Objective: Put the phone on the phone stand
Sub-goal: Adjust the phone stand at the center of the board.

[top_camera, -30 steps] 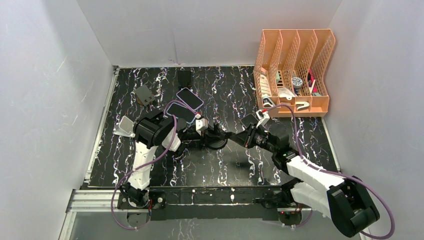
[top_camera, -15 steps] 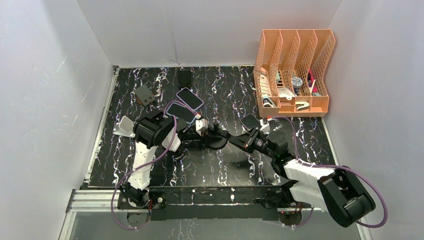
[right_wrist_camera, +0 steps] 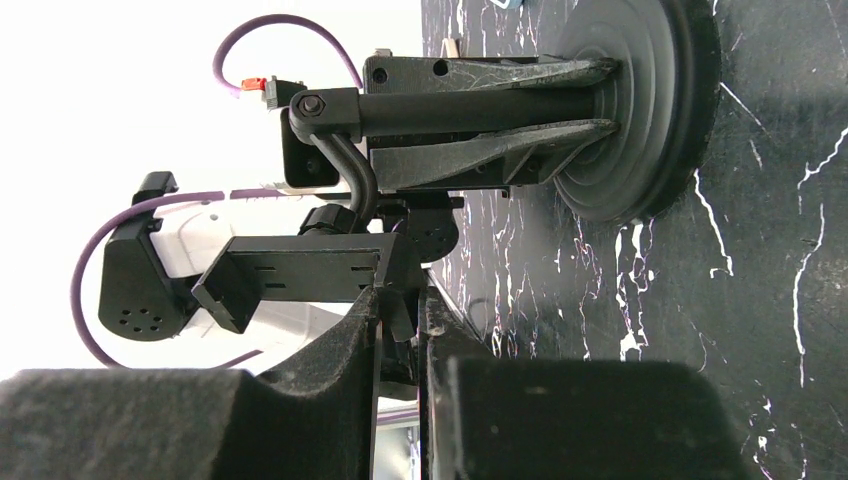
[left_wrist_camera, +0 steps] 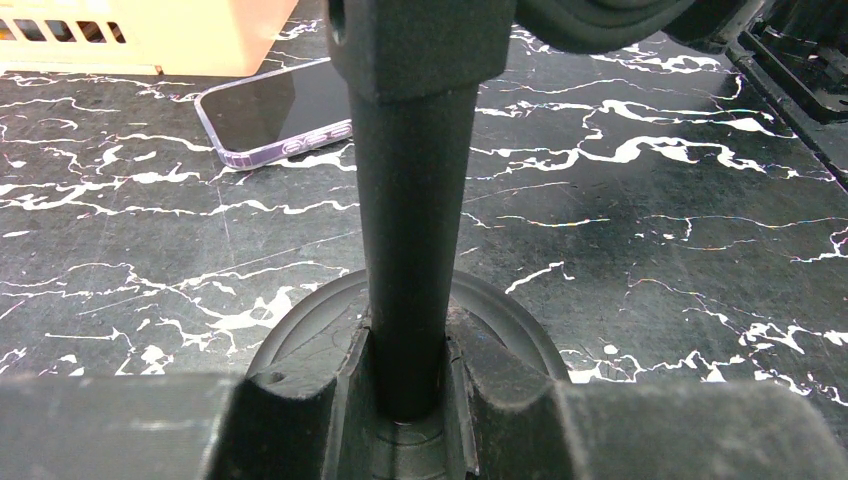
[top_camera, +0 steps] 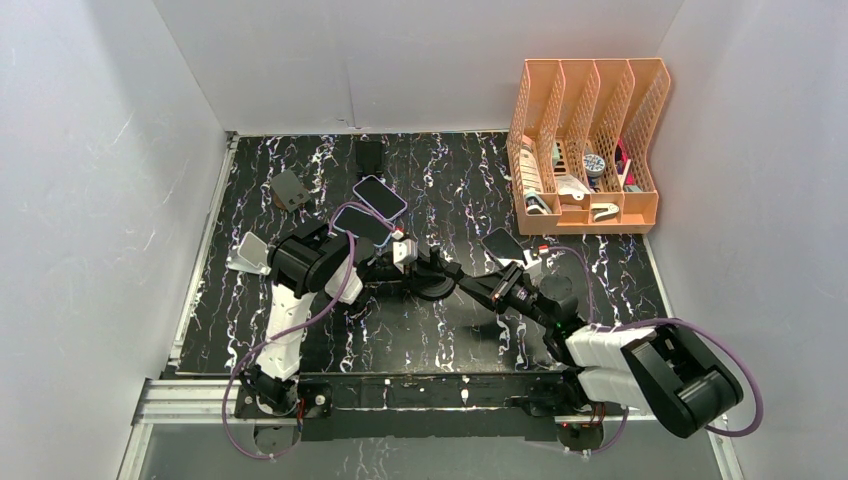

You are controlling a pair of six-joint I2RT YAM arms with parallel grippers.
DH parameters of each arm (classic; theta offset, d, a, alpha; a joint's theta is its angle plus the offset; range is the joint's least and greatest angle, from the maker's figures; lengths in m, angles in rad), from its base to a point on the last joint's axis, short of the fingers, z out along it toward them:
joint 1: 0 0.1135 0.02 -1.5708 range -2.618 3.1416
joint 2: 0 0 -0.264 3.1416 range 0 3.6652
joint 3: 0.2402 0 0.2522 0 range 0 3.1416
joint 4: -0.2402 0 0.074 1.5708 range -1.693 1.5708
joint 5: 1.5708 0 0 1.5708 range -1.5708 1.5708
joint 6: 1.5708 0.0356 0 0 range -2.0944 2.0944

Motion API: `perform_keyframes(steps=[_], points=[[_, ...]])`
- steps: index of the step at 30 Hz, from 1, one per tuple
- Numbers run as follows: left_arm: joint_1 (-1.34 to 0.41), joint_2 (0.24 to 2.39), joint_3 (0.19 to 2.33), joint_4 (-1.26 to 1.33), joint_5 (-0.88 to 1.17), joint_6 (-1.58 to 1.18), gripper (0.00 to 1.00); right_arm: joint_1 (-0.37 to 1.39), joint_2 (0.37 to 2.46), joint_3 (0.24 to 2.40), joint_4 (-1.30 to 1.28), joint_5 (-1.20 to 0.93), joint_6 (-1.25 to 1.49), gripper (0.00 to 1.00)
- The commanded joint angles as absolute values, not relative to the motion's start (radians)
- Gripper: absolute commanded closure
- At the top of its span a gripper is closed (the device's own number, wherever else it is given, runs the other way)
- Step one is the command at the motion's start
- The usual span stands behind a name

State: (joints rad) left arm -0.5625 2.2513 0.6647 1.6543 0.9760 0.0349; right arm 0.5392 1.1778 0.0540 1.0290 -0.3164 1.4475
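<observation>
While our left hand (left_wrist_camera: 405, 385) is clenched around the upright post of the phone stand (left_wrist_camera: 405, 200), just above its round base, we see our right hand (right_wrist_camera: 400, 330) pinched tight on the stand's slotted cradle, which hangs off the top of that post on a bent arm. Both hands thus grasp the one stand. Its base sits flat on the black marbled table (top_camera: 400, 335), and the post rises straight from it. The phone (left_wrist_camera: 272, 112), dark-screened in a clear, purple-edged case, lies flat on the table beyond the stand. It is well apart from the stand and touched by neither hand, and it sits between the stand and the orange file organizer (top_camera: 632, 208). From above we make out a second phone (top_camera: 380, 196) and a third phone (top_camera: 362, 224), both lying flat on the far left of the stand. The third is just behind our left arm, with that arm's purple cable looping over it. Further left of the stand, past the left arm, a pale grey holder (top_camera: 247, 253) rests near the table's edge.
</observation>
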Motion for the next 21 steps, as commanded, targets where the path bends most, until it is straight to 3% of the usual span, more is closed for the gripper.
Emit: perform_keyframes(steps=[1, 15, 21], points=[[-0.624, 2.480, 0.536, 1.795, 1.102, 0.063, 1.00, 0.542, 1.222, -0.031, 0.965, -0.307, 1.469, 0.99], [-0.624, 2.465, 0.544, 1.794, 1.191, 0.071, 1.00, 0.542, 1.426, -0.116, 1.101, -0.308, 1.528, 0.99], [-0.621, 2.439, 0.541, 1.794, 1.249, 0.063, 1.00, 0.541, 1.449, -0.107, 1.034, -0.303, 1.547, 0.99]])
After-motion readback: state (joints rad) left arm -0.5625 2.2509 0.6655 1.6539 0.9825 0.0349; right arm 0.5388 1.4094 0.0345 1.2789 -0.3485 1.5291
